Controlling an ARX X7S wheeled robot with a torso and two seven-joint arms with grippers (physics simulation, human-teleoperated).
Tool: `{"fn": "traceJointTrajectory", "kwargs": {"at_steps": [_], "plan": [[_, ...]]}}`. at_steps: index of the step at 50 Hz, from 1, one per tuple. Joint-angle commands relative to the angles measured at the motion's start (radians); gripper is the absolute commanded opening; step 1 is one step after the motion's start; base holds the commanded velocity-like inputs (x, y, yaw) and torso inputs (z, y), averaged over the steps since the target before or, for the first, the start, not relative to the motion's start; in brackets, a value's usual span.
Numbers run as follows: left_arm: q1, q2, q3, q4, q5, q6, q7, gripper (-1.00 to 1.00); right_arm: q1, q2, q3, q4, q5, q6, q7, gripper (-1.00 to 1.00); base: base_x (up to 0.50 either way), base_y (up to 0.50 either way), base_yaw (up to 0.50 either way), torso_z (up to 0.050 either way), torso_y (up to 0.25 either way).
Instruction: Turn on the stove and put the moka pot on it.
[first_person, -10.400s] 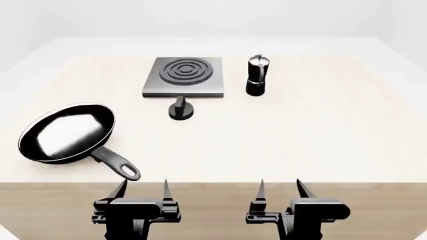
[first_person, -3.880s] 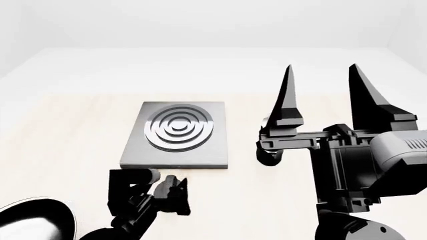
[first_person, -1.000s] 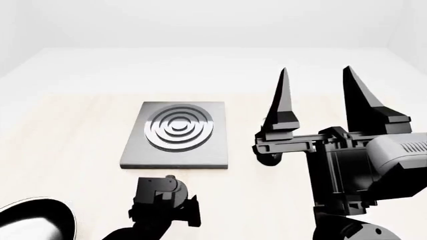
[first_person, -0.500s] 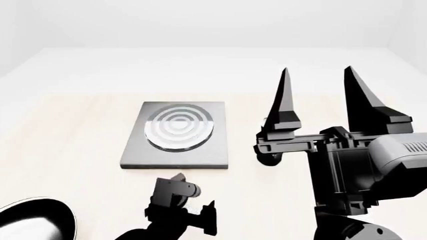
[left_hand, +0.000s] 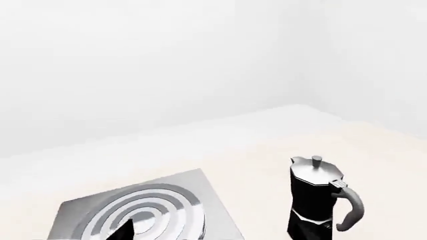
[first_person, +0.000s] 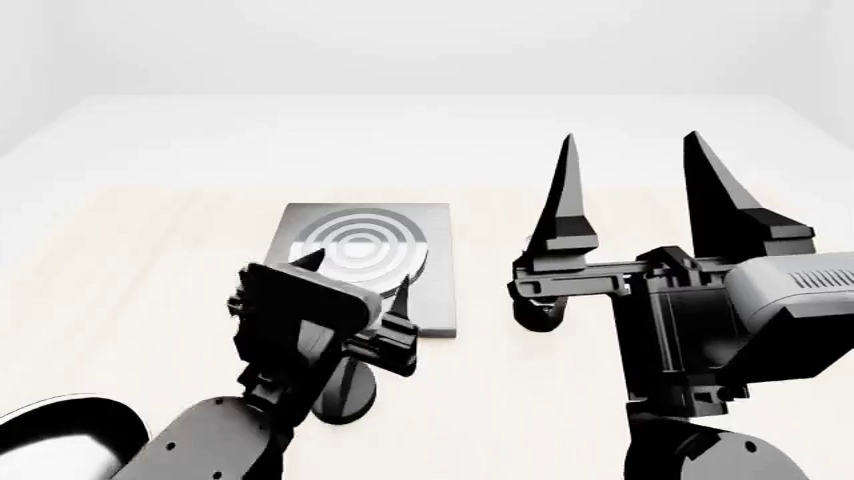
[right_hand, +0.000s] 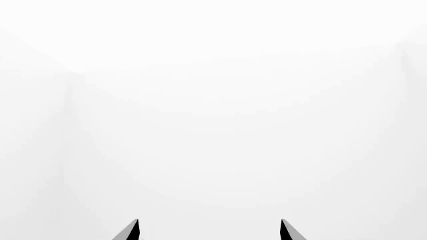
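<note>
The stove (first_person: 434, 232) is a dark-grey square plate with pale ring burners, seen at centre in the head view and in the left wrist view (left_hand: 143, 212). Its round black knob (first_person: 350, 394) sits on the table in front of it. My left gripper (first_person: 355, 280) is open and empty, raised over the stove's front edge, above the knob; both fingertips show. The moka pot (left_hand: 315, 197) stands upright right of the stove; in the head view only its base (first_person: 539, 316) shows behind my right gripper (first_person: 630, 190), which is open, empty and raised high, also seen in the right wrist view (right_hand: 209, 231).
A black frying pan (first_person: 67, 445) lies at the near left of the light wooden table (first_person: 134, 280). The right wrist view shows only white wall.
My left gripper has come off the knob, risen and swung up over the stove's front edge. The burner rings look about as pale as one second ago. The right gripper has barely moved.
</note>
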Motion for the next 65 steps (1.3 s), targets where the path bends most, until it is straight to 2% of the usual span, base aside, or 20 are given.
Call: {"fn": "traceJointTrajectory", "kwargs": {"at_steps": [1, 8, 12, 15, 16, 18, 19, 21, 24, 28, 34, 41, 50, 65], "plan": [[-0.025, -0.116, 0.004, 0.304, 0.133, 0.08, -0.083, 1.0, 0.025, -0.003, 0.003, 0.086, -0.008, -0.023, -0.014, 1.0, 0.0, 0.0, 0.0, 0.0, 0.0], [0.064, -0.199, -0.035, 0.432, 0.247, 0.178, -0.145, 1.0, 0.045, -0.008, -0.004, 0.202, -0.036, -0.066, -0.035, 1.0, 0.0, 0.0, 0.0, 0.0, 0.0], [0.115, -0.223, -0.081, 0.484, 0.235, 0.184, -0.163, 1.0, 0.056, -0.014, -0.012, 0.267, -0.05, -0.087, -0.047, 1.0, 0.0, 0.0, 0.0, 0.0, 0.0], [0.162, -0.295, -0.084, 0.487, 0.197, 0.272, -0.245, 1.0, 0.086, -0.02, 0.0, 0.294, -0.018, -0.053, -0.049, 1.0, 0.0, 0.0, 0.0, 0.0, 0.0], [0.169, -0.348, -0.072, 0.487, 0.159, 0.313, -0.299, 1.0, 0.09, -0.019, -0.005, 0.308, -0.027, -0.055, -0.049, 1.0, 0.0, 0.0, 0.0, 0.0, 0.0], [0.146, -0.486, -0.009, 0.487, 0.071, 0.382, -0.452, 1.0, 0.097, -0.023, -0.006, 0.339, -0.03, -0.057, -0.051, 1.0, 0.0, 0.0, 0.0, 0.0, 0.0], [0.113, -0.589, 0.04, 0.488, 0.004, 0.434, -0.564, 1.0, 0.102, -0.025, -0.009, 0.366, -0.036, -0.072, -0.059, 1.0, 0.0, 0.0, 0.0, 0.0, 0.0], [0.035, -0.736, 0.17, 0.487, -0.07, 0.527, -0.716, 1.0, 0.107, -0.029, -0.011, 0.399, -0.036, -0.078, -0.065, 1.0, 0.0, 0.0, 0.0, 0.0, 0.0], [-0.101, -0.874, 0.384, 0.488, -0.069, 0.607, -0.877, 1.0, 0.109, -0.039, -0.014, 0.469, -0.04, -0.107, -0.081, 1.0, 0.0, 0.0, 0.0, 0.0, 0.0], [-0.286, -0.966, 0.623, 0.487, -0.085, 0.671, -1.007, 1.0, 0.117, -0.065, 0.015, 0.555, 0.045, -0.103, -0.12, 1.0, 0.0, 0.0, 0.0, 0.0, 0.0], [-0.53, -1.003, 0.893, 0.487, -0.091, 0.699, -1.106, 1.0, 0.12, -0.077, -0.005, 0.645, 0.009, -0.146, -0.134, 1.0, 0.0, 0.0, 0.0, 0.0, 0.0], [-0.693, -1.002, 1.058, 0.487, -0.102, 0.705, -1.16, 1.0, 0.101, -0.095, -0.016, 0.748, -0.003, -0.206, -0.158, 1.0, 0.0, 0.0, 0.0, 0.0, 0.0], [-0.728, -1.009, 1.102, 0.486, -0.101, 0.728, -1.186, 1.0, 0.105, -0.107, -0.022, 0.825, 0.0, -0.22, -0.171, 1.0, 0.0, 0.0, 0.0, 0.0, 0.0], [-0.919, -1.024, 1.32, 0.486, -0.104, 0.777, -1.254, 1.0, 0.092, -0.118, -0.04, 0.924, -0.033, -0.286, -0.182, 1.0, 0.0, 0.0, 0.0, 0.0, 0.0]]}}
